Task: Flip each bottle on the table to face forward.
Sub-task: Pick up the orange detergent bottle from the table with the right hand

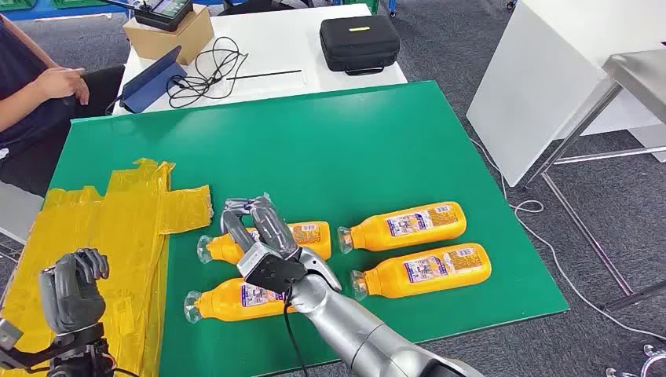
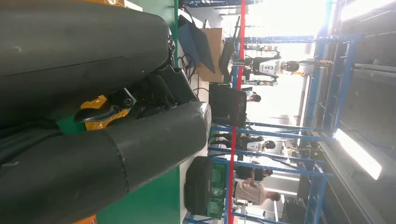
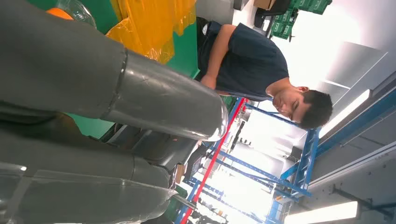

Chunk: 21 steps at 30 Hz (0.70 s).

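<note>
Four orange bottles lie on the green table (image 1: 353, 141), low in the frame. The right hand (image 1: 263, 236) is over the upper-left bottle (image 1: 302, 236); whether it touches or grips it I cannot tell. The left hand (image 1: 72, 289), lower left, is curled shut, holding nothing.

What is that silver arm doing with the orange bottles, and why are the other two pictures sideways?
It belongs to a robot shaped like a person. The big picture comes from a camera high on its body, looking down. Four orange bottles lie on their sides on the green table. The robot's right hand is over the upper left bottle; I can't tell if its fingers are on it or above it, or if it grips. The left hand is curled over yellow tape, holding nothing. The sideways pictures come from cameras on the wrists, so its grey fingers look huge. A person sits nearby.
</note>
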{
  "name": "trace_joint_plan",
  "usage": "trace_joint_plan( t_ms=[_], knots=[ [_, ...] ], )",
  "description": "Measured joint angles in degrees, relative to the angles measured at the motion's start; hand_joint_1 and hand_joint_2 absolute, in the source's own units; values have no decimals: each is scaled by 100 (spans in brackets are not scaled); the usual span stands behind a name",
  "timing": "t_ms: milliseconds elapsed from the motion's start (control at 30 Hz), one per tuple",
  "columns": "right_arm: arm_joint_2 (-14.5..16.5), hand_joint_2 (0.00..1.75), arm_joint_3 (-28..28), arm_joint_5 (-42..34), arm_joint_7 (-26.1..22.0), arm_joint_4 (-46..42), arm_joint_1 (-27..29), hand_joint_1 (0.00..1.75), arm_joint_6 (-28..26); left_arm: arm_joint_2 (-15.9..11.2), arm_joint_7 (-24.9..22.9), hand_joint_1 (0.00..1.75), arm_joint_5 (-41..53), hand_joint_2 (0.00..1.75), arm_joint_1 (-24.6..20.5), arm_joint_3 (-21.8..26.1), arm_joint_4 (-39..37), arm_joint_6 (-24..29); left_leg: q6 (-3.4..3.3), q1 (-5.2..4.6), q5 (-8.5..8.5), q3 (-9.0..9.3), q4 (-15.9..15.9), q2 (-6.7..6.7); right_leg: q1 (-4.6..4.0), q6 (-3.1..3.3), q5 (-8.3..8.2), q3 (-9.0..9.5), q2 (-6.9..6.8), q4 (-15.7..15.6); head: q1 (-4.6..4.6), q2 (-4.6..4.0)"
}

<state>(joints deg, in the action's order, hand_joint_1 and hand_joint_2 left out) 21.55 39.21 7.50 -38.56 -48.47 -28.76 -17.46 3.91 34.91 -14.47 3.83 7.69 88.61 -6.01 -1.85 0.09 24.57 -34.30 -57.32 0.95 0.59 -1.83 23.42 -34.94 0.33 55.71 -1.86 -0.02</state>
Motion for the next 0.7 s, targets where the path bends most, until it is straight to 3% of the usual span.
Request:
trace_joint_plan(
  t_ms=[133, 200, 300, 367, 433, 567, 600, 633, 700],
  knots=[
    [-100, 0, -19, -146, 41, -88, 180, 175, -36, 13, 64, 175, 216, 0, 95, -38, 61, 32, 2, 0, 5, 13, -1, -1, -1, 0, 2, 2, 0, -7, 5, 0],
    [-556, 0, -121, -536, 94, -937, 1027, 175, -27, 41, 270, 175, 902, 0, 560, -310, 447, 409, -5, 1, 39, 63, -1, 21, -6, -4, 43, 32, -20, -25, 21, 0],
    [-1556, 0, -506, -859, 51, -2972, 2804, 175, 383, -45, 480, 175, 1536, 0, 1385, -1243, 1180, 1673, -27, -2, 93, 95, -2, 100, -6, -24, 112, 120, -93, -34, -16, 0],
    [-1871, 0, -746, -775, 53, -3766, 3341, 175, 688, -180, 453, 175, 1422, 0, 1520, -1786, 1432, 2177, -29, -12, 106, 72, -4, 78, 4, -28, 102, 118, -75, -35, -47, 0],
    [-1991, 0, -886, -673, 82, -4339, 3540, 175, 841, -280, 394, 175, 1331, 0, 1492, -2120, 1607, 2230, -39, -25, 124, 88, -4, 31, 12, -29, 98, 111, -35, -39, -46, 0],
    [-2151, 0, -1093, -575, 123, -4973, 3779, 175, 892, -308, 253, 175, 1350, 0, 1439, -2354, 1786, 1791, -44, -21, 127, 114, -3, 20, 6, -29, 101, 132, -26, -41, -51, 0],
    [-2173, 0, -1127, -573, 125, -5074, 3800, 175, 901, -304, 228, 155, 1375, 0, 1419, -2358, 1812, 1698, -43, -19, 126, 117, -3, 20, 5, -27, 100, 134, -25, -41, -50, 0],
    [-2191, 0, -1156, -575, 123, -5172, 3825, 144, 911, -300, 207, 111, 1393, 0, 1402, -2358, 1834, 1627, -42, -18, 125, 121, -3, 20, 5, -26, 99, 137, -25, -41, -49, 0],
    [-2220, 0, -1196, -577, 125, -5335, 3887, 57, 927, -292, 156, 24, 1377, 0, 1389, -2358, 1870, 1536, -40, -16, 123, 127, -3, 19, 4, -26, 99, 144, -24, -40, -49, 0]
  ],
)
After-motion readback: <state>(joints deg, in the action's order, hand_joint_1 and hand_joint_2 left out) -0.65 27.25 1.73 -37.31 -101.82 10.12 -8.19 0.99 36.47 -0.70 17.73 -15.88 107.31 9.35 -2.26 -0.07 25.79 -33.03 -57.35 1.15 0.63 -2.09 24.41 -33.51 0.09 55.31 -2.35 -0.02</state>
